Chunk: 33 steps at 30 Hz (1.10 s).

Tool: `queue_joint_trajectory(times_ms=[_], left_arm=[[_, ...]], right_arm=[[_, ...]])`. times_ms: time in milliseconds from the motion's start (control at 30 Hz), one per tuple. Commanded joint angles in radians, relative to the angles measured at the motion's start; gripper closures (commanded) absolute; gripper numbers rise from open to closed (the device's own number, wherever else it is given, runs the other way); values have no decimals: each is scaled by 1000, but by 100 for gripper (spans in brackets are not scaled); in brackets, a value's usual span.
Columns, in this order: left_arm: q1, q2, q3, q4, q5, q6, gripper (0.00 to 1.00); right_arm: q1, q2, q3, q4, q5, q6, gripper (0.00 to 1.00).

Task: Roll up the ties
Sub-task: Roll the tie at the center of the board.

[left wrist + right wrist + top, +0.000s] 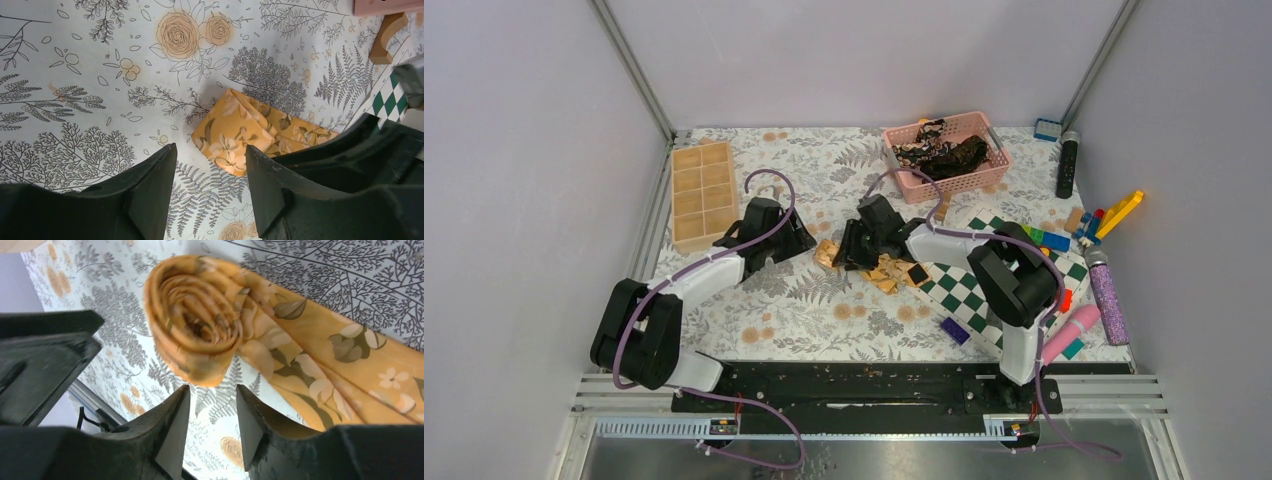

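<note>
The golden-tan tie (886,272) lies on the floral table mat between my two grippers, its left end wound into a roll (195,330). The roll (235,135) rests on the mat, and the flat tail (350,360) runs off to the right. My left gripper (210,149) is open just short of the roll, only mat between its fingers. My right gripper (212,390) is open too, its tips just below the roll and apart from it. Both grippers, left (799,240) and right (849,250), face each other across the roll. Dark ties (944,152) lie heaped in the pink basket (902,162).
A wooden compartment tray (704,190) stands at the back left. The green-and-white checkered board (984,290) lies under the right arm. Toy bricks (1104,220), a black cylinder (1067,165), a purple glitter tube (1109,295) and a pink object (1072,333) crowd the right side.
</note>
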Motion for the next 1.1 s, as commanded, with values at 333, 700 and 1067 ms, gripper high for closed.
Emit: queue_joint_trajectory(times_ms=[333, 700, 1067], left_arm=[[107, -93, 2, -107, -71, -76, 46], [315, -264, -31, -214, 6, -68, 41], [356, -277, -53, -212, 45, -65, 41]], right_arm=[[13, -120, 238, -270, 12, -569, 16], [58, 104, 550, -504, 85, -981, 0], [111, 241, 668, -556, 130, -1043, 1]])
